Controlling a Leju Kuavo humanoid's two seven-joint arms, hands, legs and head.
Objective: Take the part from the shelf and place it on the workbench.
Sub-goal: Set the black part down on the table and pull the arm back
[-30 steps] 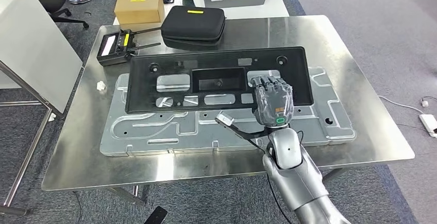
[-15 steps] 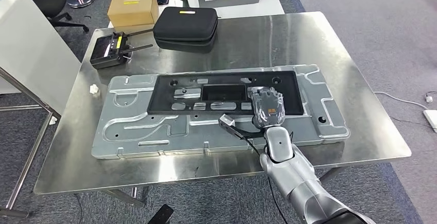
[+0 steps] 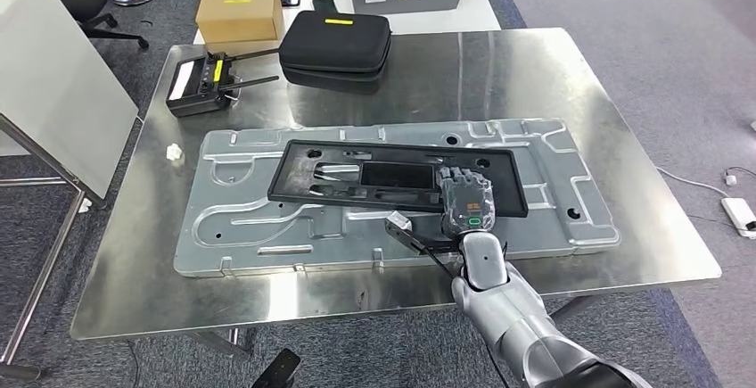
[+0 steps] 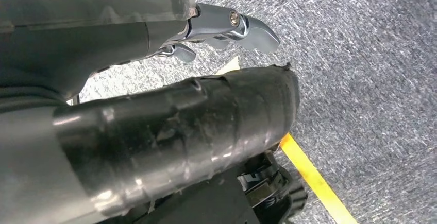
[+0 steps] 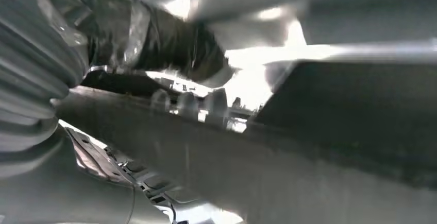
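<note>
The part is a long black plastic frame (image 3: pixel 374 174) with several cut-outs. It lies almost flat on a grey stamped metal plate (image 3: pixel 258 218) on the steel workbench (image 3: pixel 553 67). My right hand (image 3: pixel 465 199) grips the frame's near right edge, fingers over the top. The right wrist view is blurred: the dark frame (image 5: pixel 360 105) runs across it past the hand's thumb (image 5: pixel 170 38). My left hand (image 4: pixel 206 126) hangs over grey carpet with nothing in it, its fingertips (image 4: pixel 247 28) stretched out apart from the thumb.
At the back of the bench sit a black zip case (image 3: pixel 337 38) and a remote controller (image 3: pixel 201 85). A cardboard box (image 3: pixel 239 9) stands on the table behind. A white board (image 3: pixel 53 76) leans at the left. A small white scrap (image 3: pixel 175 150) lies by the plate.
The black frame has come down from a raised tilt to lie nearly flat on the metal plate, my right hand lowering with it. The camera also shifted slightly.
</note>
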